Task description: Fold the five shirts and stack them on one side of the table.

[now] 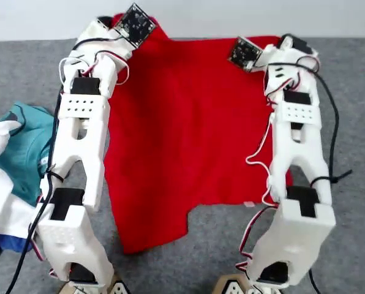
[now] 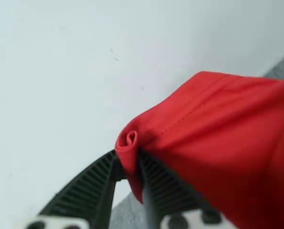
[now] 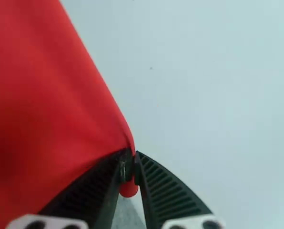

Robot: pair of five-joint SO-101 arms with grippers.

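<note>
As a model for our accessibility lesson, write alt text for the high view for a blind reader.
A red shirt lies spread on a grey table, its far corners held by the white left arm and right arm. Teal and white shirts lie heaped beside the left arm.

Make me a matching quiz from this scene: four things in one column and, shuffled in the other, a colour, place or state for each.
Things:
1. red shirt
2. teal shirt
3. left gripper
4. table

Descriptions:
A. grey
B. shut on a shirt corner
C. spread out mid-table
D. bunched at the left edge

Pairs: 1-C, 2-D, 3-B, 4-A
</note>
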